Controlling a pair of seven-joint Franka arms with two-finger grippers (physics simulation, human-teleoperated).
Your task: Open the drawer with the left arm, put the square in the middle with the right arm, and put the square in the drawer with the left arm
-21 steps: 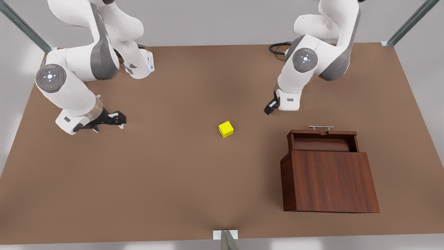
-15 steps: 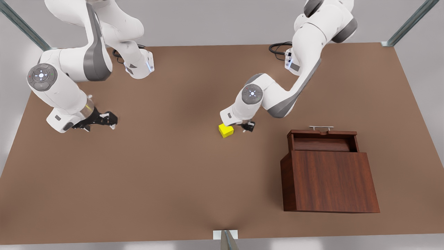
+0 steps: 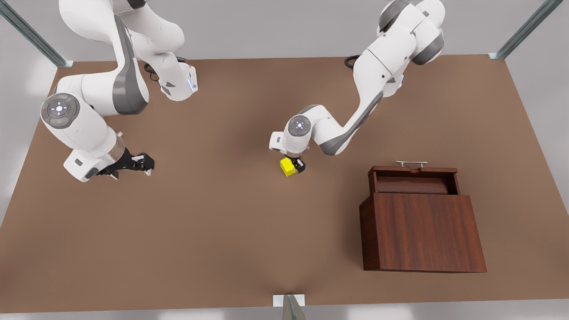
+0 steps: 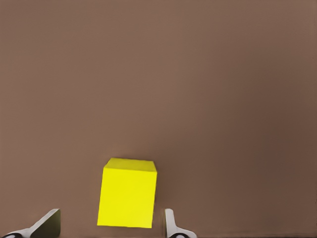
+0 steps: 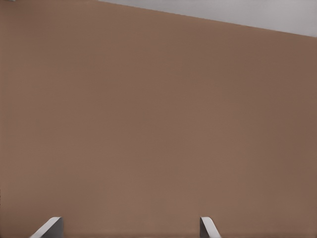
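left tool [image 3: 297,167] bent low, apparently open around the square [image 3: 289,166].

Even, bright, diffuse render light, no glare. Soft faint shadows on the counter [image 3: 222,222] under each arm and just below the left claw [image 3: 297,167]. Cabinet [image 3: 422,231] side face darker. Wrist views evenly lit, mild darkening toward one side.
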